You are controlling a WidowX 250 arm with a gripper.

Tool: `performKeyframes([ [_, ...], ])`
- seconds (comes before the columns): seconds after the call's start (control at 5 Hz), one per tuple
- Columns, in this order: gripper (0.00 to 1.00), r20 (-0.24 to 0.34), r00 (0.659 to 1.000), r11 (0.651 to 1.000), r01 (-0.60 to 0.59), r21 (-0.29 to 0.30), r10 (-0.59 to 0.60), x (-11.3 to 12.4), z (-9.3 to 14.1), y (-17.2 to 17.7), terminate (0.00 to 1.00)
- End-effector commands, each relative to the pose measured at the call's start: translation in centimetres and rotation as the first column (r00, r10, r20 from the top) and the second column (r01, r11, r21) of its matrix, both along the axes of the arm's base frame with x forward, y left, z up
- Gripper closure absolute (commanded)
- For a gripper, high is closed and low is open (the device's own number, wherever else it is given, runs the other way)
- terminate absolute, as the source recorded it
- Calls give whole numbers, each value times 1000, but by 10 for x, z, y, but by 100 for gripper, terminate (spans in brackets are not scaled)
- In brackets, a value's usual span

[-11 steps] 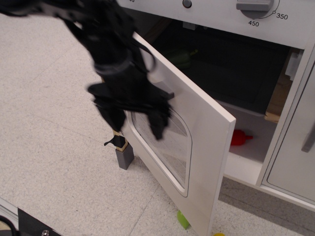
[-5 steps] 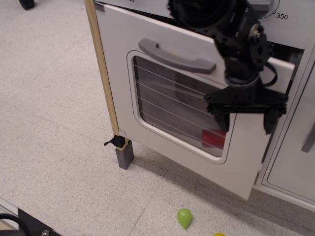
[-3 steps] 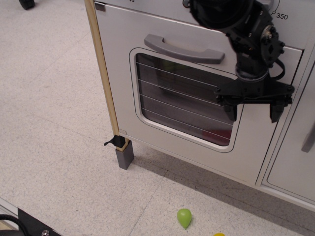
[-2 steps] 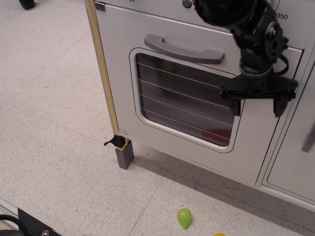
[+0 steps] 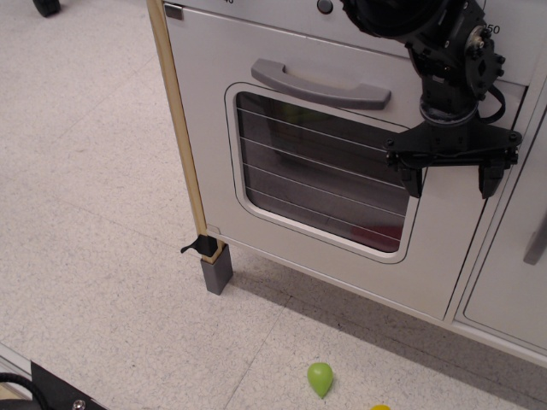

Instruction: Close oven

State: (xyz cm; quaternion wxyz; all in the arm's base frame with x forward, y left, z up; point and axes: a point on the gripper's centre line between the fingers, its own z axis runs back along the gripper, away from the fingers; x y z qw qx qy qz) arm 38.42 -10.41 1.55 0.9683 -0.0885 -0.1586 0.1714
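The oven [image 5: 325, 171] filled the upper centre of the frame, and its door now sat flush with the white front, where seconds earlier it had swung wide and then hung ajar. The closing looked done. The claw [image 5: 450, 175], at the door's upper right corner, stood open with nothing held; it had apparently lowered slightly, though contact was hard to judge.

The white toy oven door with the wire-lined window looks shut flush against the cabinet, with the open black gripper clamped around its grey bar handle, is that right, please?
Not quite. The white toy oven door is shut flush, but the open black gripper is not on the grey bar handle. In the observation.image view it sits at the door's right edge, below and right of the handle, holding nothing.
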Motion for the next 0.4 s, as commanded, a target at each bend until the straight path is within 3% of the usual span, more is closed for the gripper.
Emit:
performKeyframes([
  [0.0,0,39,999,999,24,22,-25,-16,26,25,0],
  [0.2,0,21,999,999,38,35,-39,-35,24,34,100],
])
